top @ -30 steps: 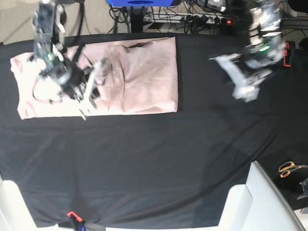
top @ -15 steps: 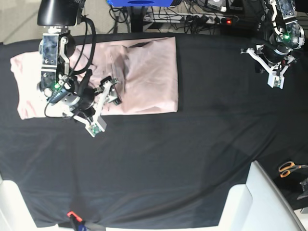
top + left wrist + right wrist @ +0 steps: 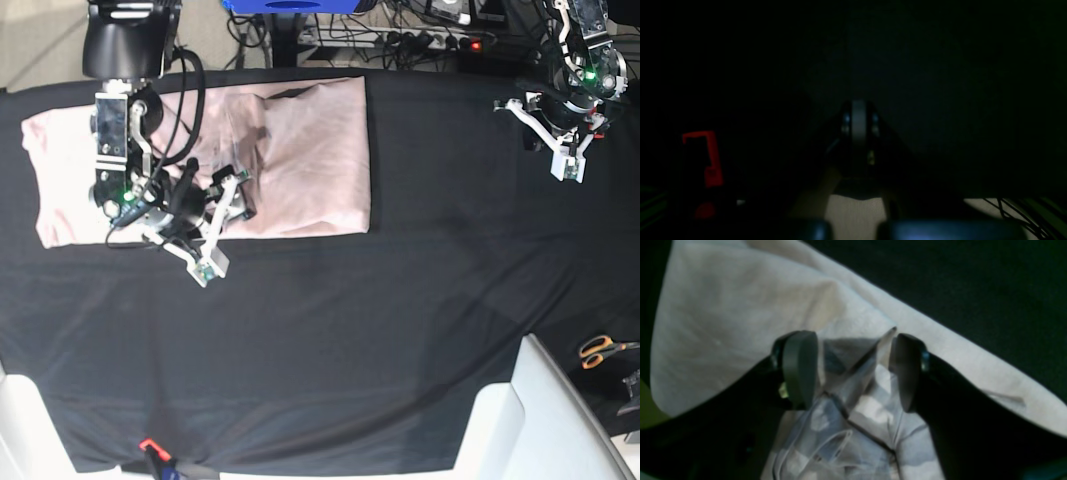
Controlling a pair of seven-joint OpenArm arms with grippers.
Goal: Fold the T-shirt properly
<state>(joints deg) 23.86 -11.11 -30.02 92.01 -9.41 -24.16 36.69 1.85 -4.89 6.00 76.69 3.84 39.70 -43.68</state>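
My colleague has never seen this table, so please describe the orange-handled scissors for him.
Find the black cloth in the base view. At its right edge, below the left tool, lie the scissors. Only they have orange handle loops.

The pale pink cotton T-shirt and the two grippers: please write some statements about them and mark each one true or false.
1. The pale pink cotton T-shirt lies on the black cloth. True.
2. The right gripper is shut. False: its jaws stand apart above the T-shirt.
3. The left gripper holds a sleeve. False: it is shut, away from the T-shirt, with no fabric in it.
4. The scissors with orange handles lie apart from the T-shirt. True.
5. The T-shirt is perfectly smooth. False: it has wrinkles under the right gripper.
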